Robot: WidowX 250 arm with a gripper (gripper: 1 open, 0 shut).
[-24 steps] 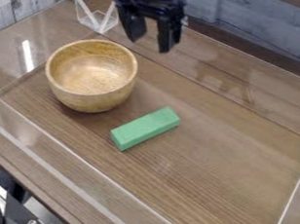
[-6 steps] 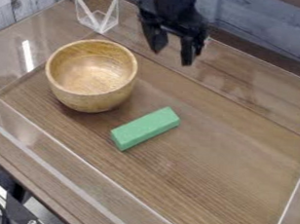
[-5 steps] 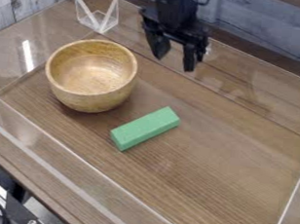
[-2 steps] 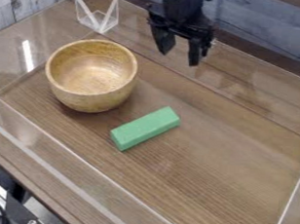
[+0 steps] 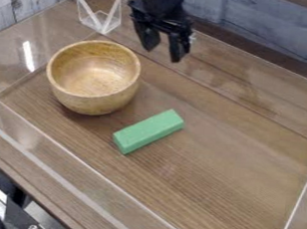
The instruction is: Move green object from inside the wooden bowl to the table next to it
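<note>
The green object (image 5: pixel 148 132), a flat bright-green bar, lies on the brown wood-grain table (image 5: pixel 234 143) just right of and in front of the wooden bowl (image 5: pixel 93 77). The round tan bowl stands at the left with nothing inside it. My black gripper (image 5: pixel 161 43) hangs at the back of the table, behind and to the right of the bowl, pointing steeply down. Its fingers stand apart and hold nothing. It is well clear of both bowl and block.
Low clear acrylic walls (image 5: pixel 57 189) border the tabletop on all sides. A small clear acrylic stand (image 5: pixel 100 15) sits at the back left, just left of the gripper. A grey plank wall runs behind the table.
The gripper has shifted left along the back of the table, toward the bowl's side. Bowl and green block have not moved.
</note>
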